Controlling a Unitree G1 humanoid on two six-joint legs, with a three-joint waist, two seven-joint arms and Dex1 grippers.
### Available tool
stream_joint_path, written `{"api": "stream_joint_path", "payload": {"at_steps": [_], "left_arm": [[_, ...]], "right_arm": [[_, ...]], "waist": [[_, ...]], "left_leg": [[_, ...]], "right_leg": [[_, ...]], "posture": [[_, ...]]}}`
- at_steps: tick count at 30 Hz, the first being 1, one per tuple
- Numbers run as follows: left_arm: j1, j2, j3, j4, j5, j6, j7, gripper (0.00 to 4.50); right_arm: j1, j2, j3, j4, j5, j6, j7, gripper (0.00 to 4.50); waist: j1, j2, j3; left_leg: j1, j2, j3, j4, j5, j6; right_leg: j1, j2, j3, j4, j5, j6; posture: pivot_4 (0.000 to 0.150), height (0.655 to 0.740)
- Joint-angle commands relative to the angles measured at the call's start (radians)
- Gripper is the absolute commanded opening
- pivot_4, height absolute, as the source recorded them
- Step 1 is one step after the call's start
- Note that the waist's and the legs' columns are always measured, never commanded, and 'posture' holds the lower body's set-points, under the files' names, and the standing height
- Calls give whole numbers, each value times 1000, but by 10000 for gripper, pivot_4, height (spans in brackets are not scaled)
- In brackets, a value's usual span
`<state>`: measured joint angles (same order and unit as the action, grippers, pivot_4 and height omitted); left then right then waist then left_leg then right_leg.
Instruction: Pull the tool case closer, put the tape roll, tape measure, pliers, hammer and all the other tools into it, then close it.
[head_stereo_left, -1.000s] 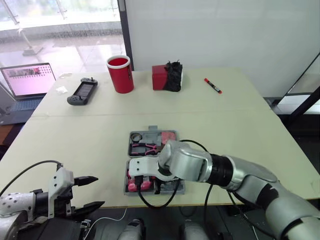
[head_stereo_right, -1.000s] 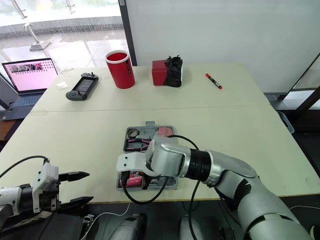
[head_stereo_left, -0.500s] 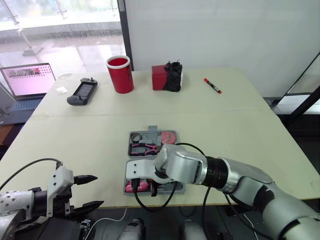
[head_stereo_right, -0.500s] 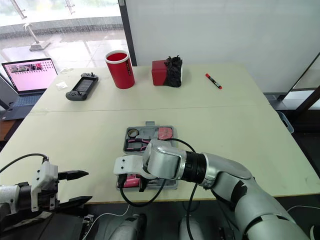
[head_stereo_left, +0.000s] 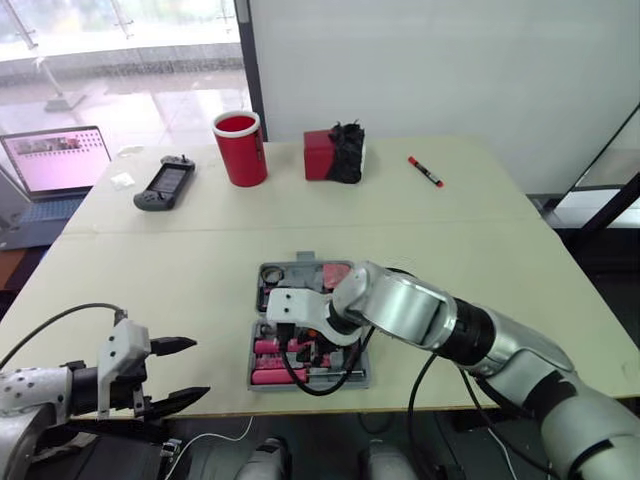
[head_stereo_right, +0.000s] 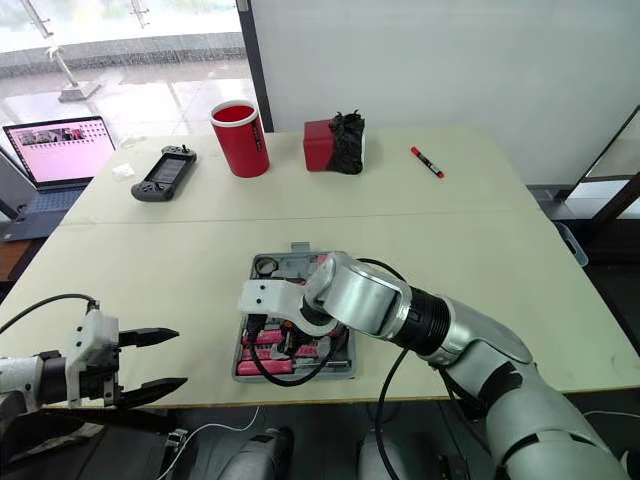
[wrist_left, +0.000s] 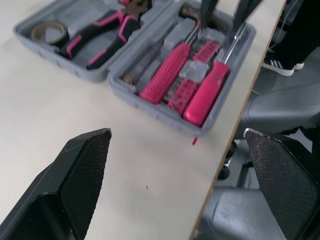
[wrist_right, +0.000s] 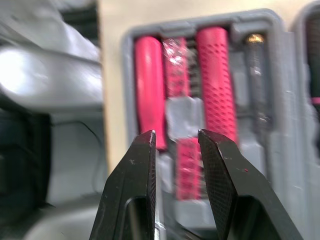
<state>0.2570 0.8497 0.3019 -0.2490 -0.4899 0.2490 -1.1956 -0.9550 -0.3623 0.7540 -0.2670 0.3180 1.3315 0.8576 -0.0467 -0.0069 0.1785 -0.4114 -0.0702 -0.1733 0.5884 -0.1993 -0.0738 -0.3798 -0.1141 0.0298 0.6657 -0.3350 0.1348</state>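
Observation:
The grey tool case (head_stereo_left: 258, 275) lies open near the table's front edge. Its far half holds the tape roll (wrist_left: 49, 31) and pink-handled pliers (wrist_left: 107, 37). Its near half holds pink-handled tools (wrist_left: 167, 72) side by side in their slots. My right gripper (head_stereo_left: 303, 345) hovers just above the near half, its fingers (wrist_right: 145, 150) a little apart with nothing between them; the pink handles (wrist_right: 217, 85) show beyond. My left gripper (head_stereo_left: 170, 372) hangs wide open and empty over the table near its front-left edge, left of the case.
At the table's back stand a red cup (head_stereo_left: 240, 148), a red box with a black bundle (head_stereo_left: 335, 153) and a red marker (head_stereo_left: 425, 171). A game controller (head_stereo_left: 164, 183) lies far left, with a laptop (head_stereo_left: 60, 160) beyond. Black cables loop over the case's near side.
My right gripper has risen a little over the case, uncovering the pink handles lying in the near half. The left gripper has barely shifted.

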Motion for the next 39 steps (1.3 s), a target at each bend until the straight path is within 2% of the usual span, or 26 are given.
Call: {"api": "stream_joint_path", "payload": {"at_steps": [1,3,6,8,10,12,20,23,26,28,30,35,39], "left_arm": [[-19,-1,-5,-3,-17,3,-4,45000],[-33,-2,-19,7,-10,-4,-13,45000],[-66,0,-38,30,-2,-10,-20,45000],[-92,3,-51,49,1,-13,-24,45000],[-106,6,-59,61,5,-18,-32,45000],[-111,6,-61,68,8,-22,-38,45000],[-86,15,-56,98,33,-65,-65,45000],[-87,16,-57,105,34,-72,-68,45000],[-93,13,-63,116,39,-81,-69,45000],[-95,10,-66,120,41,-85,-70,45000],[-98,8,-69,126,44,-89,-71,45000],[-127,-8,-67,152,18,-66,-59,45000],[-180,-36,-55,209,15,-35,0,45000]], "right_arm": [[93,31,-225,-35,26,-178,-52,14425],[183,24,-291,-70,9,-343,-74,14425],[287,-27,-280,-81,15,-503,13,14425],[356,-62,-225,-48,-28,-668,74,8895],[413,-79,-179,-9,-98,-861,103,1430],[443,-66,-163,53,-130,-946,112,286],[474,-29,-127,220,-200,-1028,149,286],[475,-23,-108,276,-244,-1053,158,286],[491,-44,-52,397,-351,-1126,145,286],[509,-40,-64,418,-350,-1145,151,286],[518,-31,-97,393,-323,-1147,154,286],[531,4,-262,232,-143,-1091,175,286],[527,-95,-396,120,-85,-982,177,286]], "waist": [[2,0,0],[7,-1,0],[9,-1,0],[6,-1,0],[0,-1,0],[-8,-1,0],[-7,-1,0],[0,-1,0],[2,-1,0],[2,-1,-1],[2,-1,-1],[4,-1,0],[5,-1,0]], "left_leg": [[0,0,0,0,0,0],[0,0,0,0,0,0],[0,-1,0,1,0,0],[0,-1,0,1,0,0],[0,-1,0,1,0,0],[0,0,0,1,0,0],[1,0,0,2,0,0],[1,0,0,2,0,0],[2,0,0,2,0,0],[3,0,0,2,0,0],[4,0,0,2,0,0],[3,0,-1,2,0,0],[3,0,-1,2,0,0]], "right_leg": [[0,0,0,0,0,0],[1,0,0,0,0,0],[2,-1,-1,-1,0,0],[4,-1,-1,-1,0,0],[6,0,-1,-1,0,0],[6,1,-1,0,0,0],[7,1,-1,0,0,0],[6,1,-1,0,0,0],[6,1,-1,-1,0,0],[6,1,-1,-1,0,0],[7,1,-1,-1,0,0],[7,1,-1,-1,0,0],[7,1,-1,0,0,0]], "posture": [[1500,7400],[1500,7400],[1500,7400],[1500,7400],[1500,7400],[1500,7400],[1500,7400],[1500,7400],[1500,7400],[1500,7400],[1500,7400],[1500,7400],[1500,7400]]}}
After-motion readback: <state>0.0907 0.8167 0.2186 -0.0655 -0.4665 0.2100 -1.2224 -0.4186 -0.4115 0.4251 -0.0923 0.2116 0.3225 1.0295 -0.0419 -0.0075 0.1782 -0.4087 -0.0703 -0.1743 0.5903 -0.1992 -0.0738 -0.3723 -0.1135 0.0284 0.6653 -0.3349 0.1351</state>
